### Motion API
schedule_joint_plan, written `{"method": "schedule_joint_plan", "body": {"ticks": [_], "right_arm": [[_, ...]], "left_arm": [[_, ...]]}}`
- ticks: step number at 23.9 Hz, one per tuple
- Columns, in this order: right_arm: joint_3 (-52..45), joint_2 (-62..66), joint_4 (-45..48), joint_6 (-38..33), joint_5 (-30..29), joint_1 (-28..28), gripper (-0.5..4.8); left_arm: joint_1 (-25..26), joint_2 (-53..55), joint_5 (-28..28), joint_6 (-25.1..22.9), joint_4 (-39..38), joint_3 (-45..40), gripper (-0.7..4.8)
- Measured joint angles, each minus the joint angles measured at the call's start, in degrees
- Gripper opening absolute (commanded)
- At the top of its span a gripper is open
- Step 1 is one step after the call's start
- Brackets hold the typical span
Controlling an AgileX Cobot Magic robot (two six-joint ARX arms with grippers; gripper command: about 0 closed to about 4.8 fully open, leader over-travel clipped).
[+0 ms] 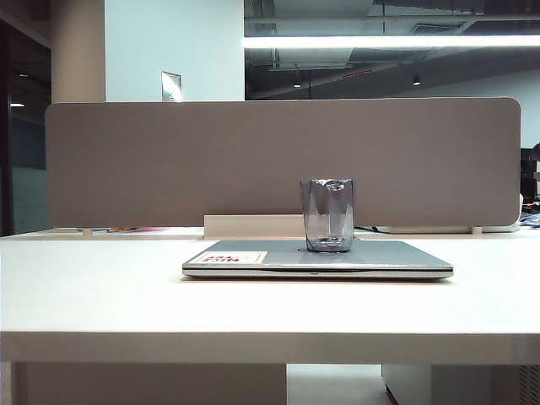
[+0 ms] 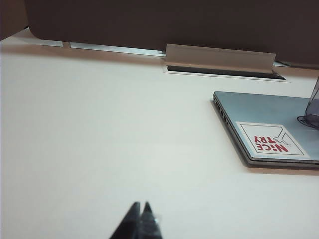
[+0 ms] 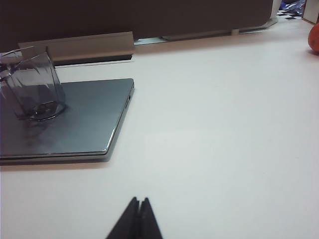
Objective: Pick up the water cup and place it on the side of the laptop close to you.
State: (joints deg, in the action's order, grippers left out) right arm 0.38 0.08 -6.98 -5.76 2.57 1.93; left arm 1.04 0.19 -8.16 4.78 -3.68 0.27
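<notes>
Starting nearest the cameras, two grippers show, one in each wrist view, and both have their jaws clenched together on nothing. The left gripper (image 2: 141,211) hangs over bare white table (image 2: 99,139), well apart from the laptop's sticker corner. The right gripper (image 3: 138,206) hangs over the table on the other side of the laptop, likewise touching nothing. Neither gripper appears in the exterior view.

Farther out lies one laptop (image 1: 317,259), closed, flat on the table, its lid up. One white sticker (image 2: 271,139) with red print sits near the lid's left front corner as the exterior view shows it.

One water cup (image 1: 328,215) stands upright on the laptop's lid, toward the back edge and a little right of the lid's middle. It is well beyond both pairs of jaws: ahead and off to the side of the right gripper, and past the sticker from the left gripper.

Only a sliver of the cup shows at the frame edge in the left wrist view, and the right wrist view crops its side. Whether it has a handle is hard to make out.

Behind the laptop runs one pale cable tray flap (image 1: 253,226), then one grey divider panel (image 1: 278,160). An orange object (image 3: 314,37), cut off by the frame, lies far off on the right arm's side.
</notes>
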Motion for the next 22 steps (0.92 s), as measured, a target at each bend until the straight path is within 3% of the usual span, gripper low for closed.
{"method": "schedule_joint_plan", "body": {"ticks": [18,22], "right_arm": [[0.0,0.0,0.0,-0.1,0.0,0.0,-0.05],[0.0,0.0,0.2,-2.7,-3.9,0.0,-0.05]], "left_arm": [[0.0,0.0,0.0,0.0,0.0,0.0,-0.03],[0.0,0.0,-1.2,0.0,0.0,0.0,-0.04]]}}
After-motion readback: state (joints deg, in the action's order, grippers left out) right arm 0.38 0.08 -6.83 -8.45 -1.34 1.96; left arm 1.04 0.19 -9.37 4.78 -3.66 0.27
